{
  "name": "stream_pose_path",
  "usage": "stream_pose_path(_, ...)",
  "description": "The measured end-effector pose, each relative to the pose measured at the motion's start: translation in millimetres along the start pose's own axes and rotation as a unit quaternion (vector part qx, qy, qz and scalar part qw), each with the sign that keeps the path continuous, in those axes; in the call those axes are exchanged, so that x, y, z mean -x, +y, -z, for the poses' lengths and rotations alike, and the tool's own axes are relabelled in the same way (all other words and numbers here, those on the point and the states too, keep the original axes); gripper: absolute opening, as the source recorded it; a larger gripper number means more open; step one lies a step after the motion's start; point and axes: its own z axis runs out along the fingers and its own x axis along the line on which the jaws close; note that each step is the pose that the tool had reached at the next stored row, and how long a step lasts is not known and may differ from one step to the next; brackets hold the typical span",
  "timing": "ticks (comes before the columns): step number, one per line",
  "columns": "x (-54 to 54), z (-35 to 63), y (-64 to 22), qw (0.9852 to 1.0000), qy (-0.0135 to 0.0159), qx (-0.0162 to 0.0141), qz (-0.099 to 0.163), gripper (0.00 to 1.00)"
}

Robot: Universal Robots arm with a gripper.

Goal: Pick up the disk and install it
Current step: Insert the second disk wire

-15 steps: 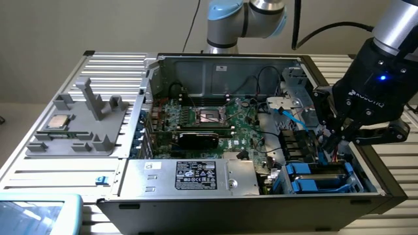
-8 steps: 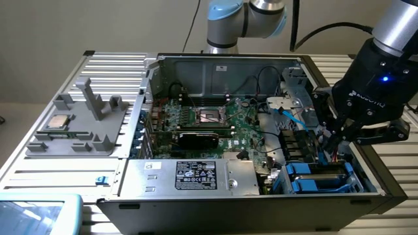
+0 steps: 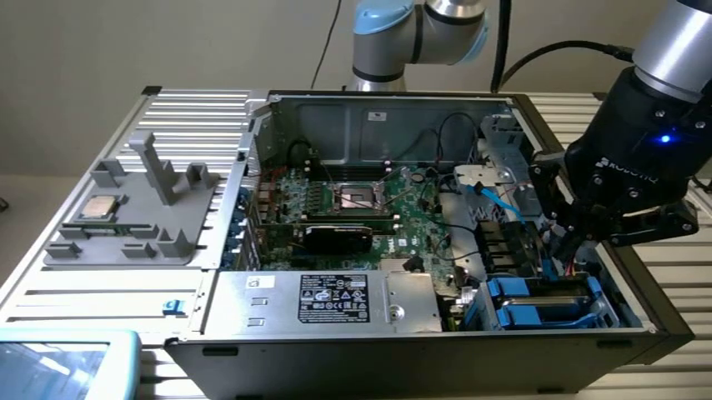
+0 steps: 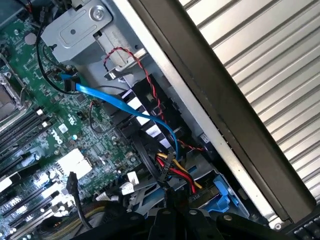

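My gripper [image 3: 564, 247] hangs inside the open computer case [image 3: 384, 108], at the exterior view's right, just above the blue-railed drive bays [image 3: 545, 302] in the case's near corner. In the wrist view its dark fingers [image 4: 165, 220] stand shut, tips down among the red, yellow and black power cables [image 4: 175, 172] over a blue bay rail [image 4: 222, 192]. Nothing shows held between them. A grey slab lies between the blue rails; I cannot tell whether it is the disk, since no labelled face shows.
A blue data cable [image 4: 125, 107] loops from the motherboard [image 3: 368, 208] toward the bays. The silver power supply with a black label [image 3: 333, 300] fills the case's near side. Left of the case, a grey fixture [image 3: 133, 225] carries a small square chip [image 3: 102, 207]. A pale blue teach pendant's corner [image 3: 62, 362] sits lower left.
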Motion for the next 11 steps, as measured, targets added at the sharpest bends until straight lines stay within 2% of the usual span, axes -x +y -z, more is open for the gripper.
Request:
stream_pose_path(3,0.0,-0.4,0.0,0.9996,-0.0012,-0.0005,0.028,0.11)
stream_pose_path(6,0.0,-0.8,0.0,0.9985,-0.0023,-0.0009,0.055,0.11)
stream_pose_path(11,0.0,-1.4,0.1,0.9950,-0.0043,-0.0016,0.100,0.11)
